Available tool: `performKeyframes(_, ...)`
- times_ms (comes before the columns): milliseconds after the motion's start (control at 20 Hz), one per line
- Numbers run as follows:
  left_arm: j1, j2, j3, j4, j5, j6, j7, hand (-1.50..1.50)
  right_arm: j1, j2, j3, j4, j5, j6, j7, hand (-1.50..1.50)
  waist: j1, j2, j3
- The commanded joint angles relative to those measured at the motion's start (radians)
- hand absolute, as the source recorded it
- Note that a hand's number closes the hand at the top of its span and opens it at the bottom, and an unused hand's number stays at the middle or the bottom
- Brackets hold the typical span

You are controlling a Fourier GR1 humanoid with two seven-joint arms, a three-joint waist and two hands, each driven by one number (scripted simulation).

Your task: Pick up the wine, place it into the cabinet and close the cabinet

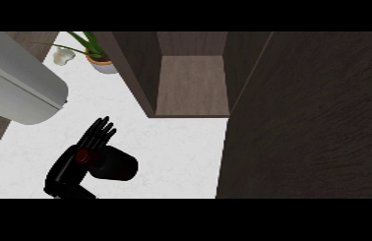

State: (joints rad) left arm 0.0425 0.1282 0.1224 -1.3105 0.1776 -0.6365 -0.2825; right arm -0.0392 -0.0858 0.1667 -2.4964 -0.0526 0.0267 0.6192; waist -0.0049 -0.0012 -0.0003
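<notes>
The wine bottle (116, 166) is dark with a red cap and stands on the white counter (181, 151) at the lower left. My left hand (96, 136) is right beside it on its left and far side, fingers straight and pointing away from me; whether it touches the bottle I cannot tell. The cabinet (190, 82) stands open at the top middle, its brown shelf bare. Its open door (301, 122) fills the right side of the view. My right hand does not show.
A large rounded grey object (29, 87) lies at the left edge. Behind it, a potted green plant (100, 62) and a small white object (64, 56) sit at the back left, beside the cabinet's left wall.
</notes>
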Motion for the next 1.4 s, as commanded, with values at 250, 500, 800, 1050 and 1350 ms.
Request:
performKeyframes(250, -0.047, 0.021, 0.005, 0.150, -0.064, -0.009, -0.092, -1.50, 0.064, -0.024, -0.069, -0.116, -0.087, 0.036, 0.019, -1.50, 0.000, 0.001, 0.000)
performKeyframes(500, -0.028, 0.008, -0.004, 0.135, -0.036, -0.036, -0.080, -1.50, -0.045, -0.002, 0.023, -0.154, 0.019, -0.034, 0.132, -1.50, 0.004, -0.001, 0.000)
performKeyframes(800, -0.078, 0.004, -0.008, 0.300, -0.101, -0.021, -0.222, -1.50, -0.024, -0.015, 0.006, -0.131, -0.002, -0.006, 0.104, -1.50, 0.001, 0.000, 0.000)
performKeyframes(1050, -0.058, -0.054, -0.053, 0.222, -0.075, -0.005, -0.151, -1.50, -0.050, 0.006, 0.037, -0.159, 0.035, -0.047, 0.137, -1.50, 0.002, -0.002, 0.000)
performKeyframes(1350, -0.109, 0.017, -0.070, 0.331, -0.093, -0.128, -0.265, 1.50, -0.030, 0.000, 0.014, -0.109, 0.013, -0.030, 0.083, -1.50, -0.001, 0.000, 0.000)
